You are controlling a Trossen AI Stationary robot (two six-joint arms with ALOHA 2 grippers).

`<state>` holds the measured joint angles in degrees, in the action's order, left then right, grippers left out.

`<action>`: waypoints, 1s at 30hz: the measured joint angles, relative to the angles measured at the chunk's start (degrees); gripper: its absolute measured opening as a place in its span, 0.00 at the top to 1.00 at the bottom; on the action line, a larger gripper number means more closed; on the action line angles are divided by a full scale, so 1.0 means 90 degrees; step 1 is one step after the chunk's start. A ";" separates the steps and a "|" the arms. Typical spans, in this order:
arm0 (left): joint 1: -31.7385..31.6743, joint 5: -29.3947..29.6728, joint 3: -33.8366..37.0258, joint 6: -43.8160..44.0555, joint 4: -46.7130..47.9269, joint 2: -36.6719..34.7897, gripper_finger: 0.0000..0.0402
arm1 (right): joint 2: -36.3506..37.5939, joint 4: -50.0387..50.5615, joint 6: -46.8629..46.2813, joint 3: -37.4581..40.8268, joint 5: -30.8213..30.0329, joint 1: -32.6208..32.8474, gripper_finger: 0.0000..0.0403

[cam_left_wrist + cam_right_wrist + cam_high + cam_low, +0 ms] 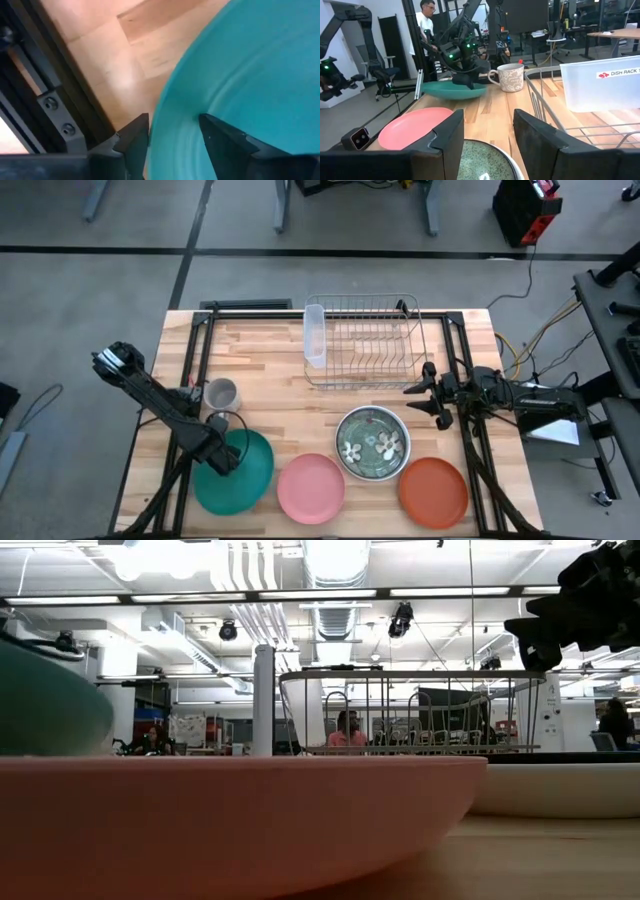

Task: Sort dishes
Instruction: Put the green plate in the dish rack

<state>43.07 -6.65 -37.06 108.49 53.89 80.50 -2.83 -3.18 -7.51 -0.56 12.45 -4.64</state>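
Note:
The large teal plate (245, 475) is at the table's near left, with my left gripper (225, 458) shut on its left rim. To its right the pink plate (311, 488) lies flat on the table. The orange-red plate (433, 491) lies flat at the near right. The dark green plate with white flowers (372, 442) sits inside the white bowl (560, 790). My right gripper (428, 402) hovers open just right of that bowl, near the dish rack's near right corner, and touches nothing. My left gripper has the teal plate's rim (172, 125) on the plate's left side pinched between its two fingers. One finger (225, 142) is on the inner face and the other (134, 140) on the outer side. In the right wrist view the held edge (462, 85) is raised off the wood.
A wire dish rack (362, 340) with a clear plastic holder (314, 335) stands at the table's far middle. A small grey mug (221, 393) stands just beyond my left gripper. Black frame rails (190, 360) run along both table sides. People show in the room behind.

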 joint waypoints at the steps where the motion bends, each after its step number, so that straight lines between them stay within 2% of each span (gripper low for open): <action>1: 0.0000 0.0010 -0.0068 0.0000 -0.0018 0.0006 0.61 | 0.0000 0.0000 0.0002 0.0000 -0.0002 0.0000 0.61; 13: 0.0002 0.0005 -0.0499 0.0122 0.0012 0.0111 0.86 | 0.0000 0.0000 0.0008 0.0000 0.0000 0.0001 0.59; 17: 0.0002 -0.0198 -0.0667 0.0257 0.0066 0.0100 0.96 | 0.0000 -0.0002 0.0010 0.0000 -0.0002 0.0000 0.61; 23: 0.0002 -0.0194 -0.1406 0.0414 0.1073 0.0099 0.98 | 0.0000 -0.0002 0.0011 0.0000 -0.0002 0.0000 0.62; 27: 0.0008 -0.0176 -0.2211 0.0706 0.1949 0.0108 1.00 | 0.0000 -0.0002 0.0014 0.0000 -0.0002 0.0000 0.61; 30: 0.0040 0.0137 -0.3000 0.0790 0.2625 0.0271 1.00 | 0.0000 -0.0002 0.0049 0.0000 -0.0002 0.0000 0.60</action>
<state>43.43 -5.43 -64.06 115.59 77.52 82.94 -2.83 -3.20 -7.07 -0.56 12.43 -4.64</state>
